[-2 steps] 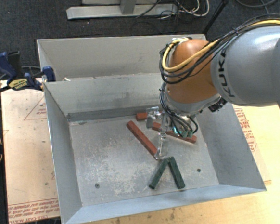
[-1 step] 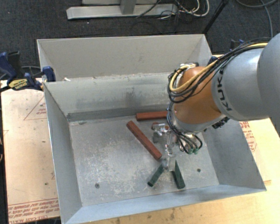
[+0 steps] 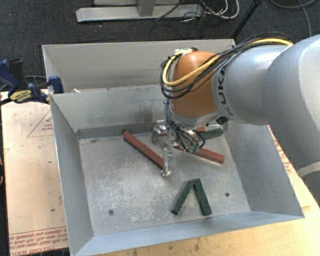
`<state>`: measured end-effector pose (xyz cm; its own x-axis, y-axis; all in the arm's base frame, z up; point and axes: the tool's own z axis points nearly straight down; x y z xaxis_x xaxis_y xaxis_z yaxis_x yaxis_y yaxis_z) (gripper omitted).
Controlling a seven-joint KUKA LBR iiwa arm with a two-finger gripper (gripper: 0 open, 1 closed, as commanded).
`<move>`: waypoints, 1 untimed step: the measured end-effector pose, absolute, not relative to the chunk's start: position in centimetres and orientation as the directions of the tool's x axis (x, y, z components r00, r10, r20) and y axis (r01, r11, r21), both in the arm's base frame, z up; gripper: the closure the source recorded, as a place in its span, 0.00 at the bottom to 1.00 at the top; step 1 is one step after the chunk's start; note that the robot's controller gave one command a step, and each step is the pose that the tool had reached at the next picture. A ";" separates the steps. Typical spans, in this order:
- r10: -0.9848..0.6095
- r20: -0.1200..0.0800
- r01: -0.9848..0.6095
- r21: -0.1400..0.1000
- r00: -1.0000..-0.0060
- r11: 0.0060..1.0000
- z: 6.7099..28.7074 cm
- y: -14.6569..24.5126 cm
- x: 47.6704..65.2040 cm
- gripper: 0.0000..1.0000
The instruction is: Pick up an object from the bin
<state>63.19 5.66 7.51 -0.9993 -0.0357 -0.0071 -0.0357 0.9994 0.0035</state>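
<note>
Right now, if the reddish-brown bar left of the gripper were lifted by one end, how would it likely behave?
The reddish-brown bar lies straight, so probably stiff. Its flat faces suggest it would slide rather than roll. The gripper sits at its near end, so a lift there would likely leave the far end resting on the floor.

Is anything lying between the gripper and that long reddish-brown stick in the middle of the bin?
Nothing visible does. The gripper hangs right at the end of the long reddish-brown stick, which lies bare on the floor of the grey metal bin. Two dark green sticks lie together, nearer the front wall.
</note>
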 end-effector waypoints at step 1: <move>-0.030 -0.003 -0.030 0.002 -1.000 1.000 7.5 5.3 63.0 1.00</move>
<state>62.99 5.30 7.49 -0.9996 -0.0296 -0.0033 -0.0296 0.9996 0.0019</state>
